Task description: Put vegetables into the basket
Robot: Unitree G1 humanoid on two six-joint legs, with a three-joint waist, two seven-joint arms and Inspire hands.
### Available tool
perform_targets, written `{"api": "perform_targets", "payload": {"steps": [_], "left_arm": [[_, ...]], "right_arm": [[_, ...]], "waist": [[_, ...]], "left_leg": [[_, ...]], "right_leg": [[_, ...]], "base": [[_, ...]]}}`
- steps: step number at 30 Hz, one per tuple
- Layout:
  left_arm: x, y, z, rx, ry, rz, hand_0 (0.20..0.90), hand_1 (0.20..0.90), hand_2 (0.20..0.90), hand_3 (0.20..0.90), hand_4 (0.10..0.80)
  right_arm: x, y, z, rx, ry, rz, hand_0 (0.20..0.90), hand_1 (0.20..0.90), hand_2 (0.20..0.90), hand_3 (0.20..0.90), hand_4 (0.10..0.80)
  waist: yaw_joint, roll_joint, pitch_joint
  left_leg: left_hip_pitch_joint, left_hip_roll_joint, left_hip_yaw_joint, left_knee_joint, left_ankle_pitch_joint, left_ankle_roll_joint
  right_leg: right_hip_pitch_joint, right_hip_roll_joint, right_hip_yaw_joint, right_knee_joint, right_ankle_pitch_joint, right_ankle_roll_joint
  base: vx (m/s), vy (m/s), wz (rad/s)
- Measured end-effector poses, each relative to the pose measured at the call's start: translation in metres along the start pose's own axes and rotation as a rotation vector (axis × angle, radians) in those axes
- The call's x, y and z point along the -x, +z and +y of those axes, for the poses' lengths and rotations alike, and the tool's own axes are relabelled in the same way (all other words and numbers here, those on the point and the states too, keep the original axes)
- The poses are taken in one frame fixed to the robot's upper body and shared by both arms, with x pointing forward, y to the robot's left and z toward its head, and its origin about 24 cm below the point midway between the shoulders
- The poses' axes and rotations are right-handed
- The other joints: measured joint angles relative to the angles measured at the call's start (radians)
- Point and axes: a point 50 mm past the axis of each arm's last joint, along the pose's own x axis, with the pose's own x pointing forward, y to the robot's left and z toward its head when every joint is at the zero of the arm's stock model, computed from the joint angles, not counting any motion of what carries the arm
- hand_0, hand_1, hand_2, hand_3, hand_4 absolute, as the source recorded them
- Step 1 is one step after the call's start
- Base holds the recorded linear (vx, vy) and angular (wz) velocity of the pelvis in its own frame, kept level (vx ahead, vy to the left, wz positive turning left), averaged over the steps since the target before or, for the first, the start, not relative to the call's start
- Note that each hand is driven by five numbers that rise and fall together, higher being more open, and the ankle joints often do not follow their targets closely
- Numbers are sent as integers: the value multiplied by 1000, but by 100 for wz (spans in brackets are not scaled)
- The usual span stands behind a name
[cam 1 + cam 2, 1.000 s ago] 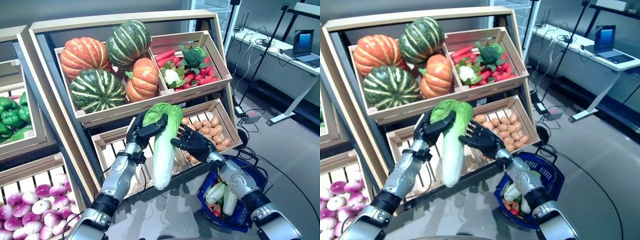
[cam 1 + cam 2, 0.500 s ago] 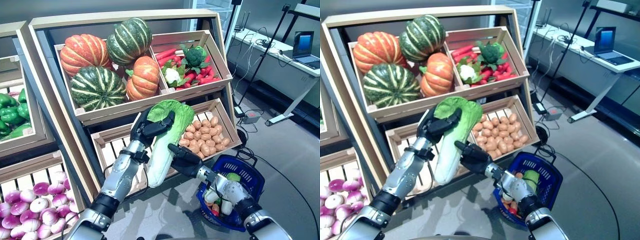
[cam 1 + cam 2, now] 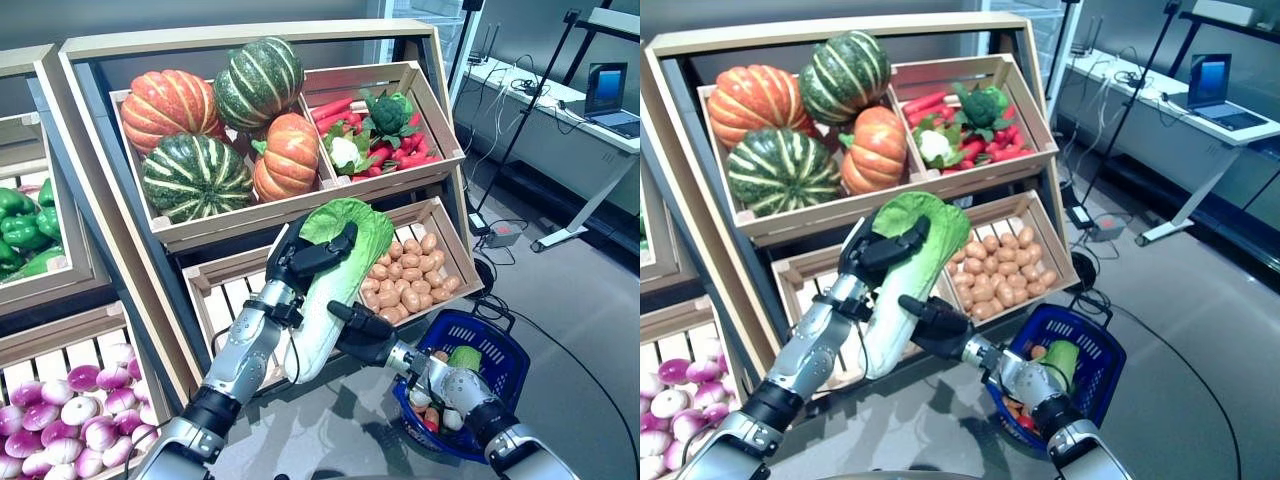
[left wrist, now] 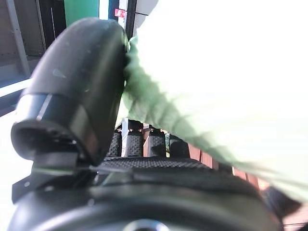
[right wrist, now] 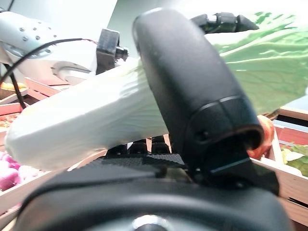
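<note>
A long napa cabbage (image 3: pixel 312 335) with a white stalk and green leafy top hangs tilted in front of the lower shelf. My left hand (image 3: pixel 300 262) is shut on its leafy upper part; in the left wrist view the thumb (image 4: pixel 82 86) presses on the leaves (image 4: pixel 216 72). My right hand (image 3: pixel 362 335) is open against the stalk lower down. In the right wrist view its thumb (image 5: pixel 192 96) lies over the stalk (image 5: pixel 86 125), with the fingers under it. The blue basket (image 3: pixel 510 345) stands at the lower right, below my right forearm, with several vegetables inside.
The wooden shelf holds a crate of pumpkins (image 3: pixel 200 130), a crate of red chillies, broccoli and cauliflower (image 3: pixel 375 130), and a crate of potatoes (image 3: pixel 410 270). Green peppers (image 3: pixel 20 225) and purple onions (image 3: pixel 70 410) lie at the left. A desk with a laptop (image 3: pixel 605 90) stands behind on the right.
My right hand has moved from beside the cabbage's middle to its stalk and is still open. The cabbage has tilted, its leafy top shifting right. The basket has stayed in place.
</note>
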Motion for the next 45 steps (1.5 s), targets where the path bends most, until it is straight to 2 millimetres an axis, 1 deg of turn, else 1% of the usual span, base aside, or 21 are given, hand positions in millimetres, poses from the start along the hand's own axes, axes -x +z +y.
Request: {"api": "perform_targets", "payload": {"steps": [5, 6, 7, 11, 14, 21, 26, 27, 28, 33, 37, 39, 41, 42, 45], "left_arm": [[0, 1, -1, 0, -2, -3, 300, 300, 300, 300, 400], [0, 1, -1, 0, -2, -3, 300, 300, 300, 300, 400], [0, 1, -1, 0, -2, -3, 300, 300, 300, 300, 400], [0, 1, 0, -1, 7, -2, 300, 300, 300, 300, 400], [0, -1, 0, 4, 13, 9, 300, 300, 300, 300, 400], [0, -1, 0, 6, 21, 14, 300, 300, 300, 300, 400], [0, 3, 5, 6, 41, 5, 300, 300, 300, 300, 400], [0, 2, 5, 6, 41, 9, 512, 512, 512, 512, 541], [0, 2, 5, 4, 41, 12, 900, 900, 900, 900, 800], [2, -1, 6, -38, 18, 47, 900, 900, 900, 900, 800], [10, -7, 12, -100, -1, 94, 900, 900, 900, 900, 800], [15, -8, 18, -101, -5, 103, 900, 900, 900, 900, 800], [20, -7, 25, -123, -3, 109, 900, 900, 900, 900, 800], [27, -6, 34, -139, 7, 124, 900, 900, 900, 900, 800], [40, -9, 52, -139, 85, 146, 900, 900, 900, 900, 800]], "right_arm": [[-1, -3, 1, 3, 2, 17, 900, 900, 900, 900, 800], [-1, -3, 1, 3, 2, 18, 549, 549, 549, 549, 566], [-1, -3, 0, 4, 2, 18, 300, 300, 300, 300, 400], [0, -2, 2, 19, 21, 24, 300, 300, 300, 300, 400], [3, 1, -1, 71, -5, 25, 300, 300, 300, 300, 400], [6, 3, -2, 77, -14, 25, 300, 300, 300, 300, 400], [7, 2, -1, 75, 3, 22, 300, 300, 300, 300, 400], [7, 2, -1, 74, 3, 22, 300, 300, 300, 300, 400], [8, 2, -1, 76, 0, 21, 300, 300, 300, 300, 400], [16, 1, -6, 68, -29, -1, 300, 300, 300, 300, 400], [29, -7, -15, 50, -88, -10, 300, 300, 300, 300, 400], [36, -12, -20, 33, -134, -12, 300, 300, 300, 300, 400], [46, -15, -27, 19, -188, -16, 300, 300, 300, 300, 400], [55, -16, -31, 6, -222, -39, 300, 300, 300, 300, 400], [75, -10, -39, 7, -295, -116, 300, 300, 300, 300, 400]], "waist": [[2, 5, -3], [2, 6, -3], [2, 7, -4], [1, 9, -5], [5, 16, -9], [1, 20, -12], [-3, 20, -12], [-3, 20, -12], [-3, 20, -12], [-3, 20, -12], [-3, 20, -12], [-3, 20, -12], [-3, 22, -11], [-3, 25, -10], [-3, 33, -9]], "left_leg": [[0, 0, -1, 0, 1, 0], [0, 0, -1, 0, 1, 0], [0, 0, -1, 0, 1, 0], [0, 0, -1, 0, 1, 0], [0, 0, -1, 0, 1, 0], [0, 0, -1, 0, 1, 0], [0, 0, -1, 0, 1, 0], [0, 0, -1, 0, 1, 0], [0, 0, -1, 0, 1, 0], [1, 0, 0, 0, 1, 0], [1, 1, 2, 0, 1, 0], [1, 1, 2, 0, 1, 0], [1, 1, 3, 0, 1, 0], [1, 1, 4, 0, 1, 1], [1, 1, 8, 0, 1, 1]], "right_leg": [[1, 0, 0, 0, 0, 0], [1, 0, 0, 0, 0, 0], [1, 0, 0, 0, 0, 0], [1, 0, 1, 0, 0, 0], [1, 0, 1, 0, 0, 0], [1, 0, 2, 0, 0, 0], [1, 0, 2, 0, 0, 0], [1, 0, 2, 0, 0, 0], [1, 0, 2, 0, 0, 0], [0, 1, 3, 0, 0, 0], [-1, 0, 5, 0, 0, 0], [-1, 1, 5, 0, 0, 0], [-2, 0, 8, 0, 0, 0], [-2, 0, 14, 0, 0, 0], [-5, 0, 21, 0, 0, 0]], "base": [[0, 0, 0], [0, 0, 0], [0, 0, 0], [0, 0, 0], [0, 0, 0], [0, 0, 0], [0, 0, 0], [0, 0, 0], [0, 0, 0], [0, 0, 0], [0, 0, 0], [0, 0, 0], [0, 0, 0], [4, -2, -3], [3, -3, -2]]}}
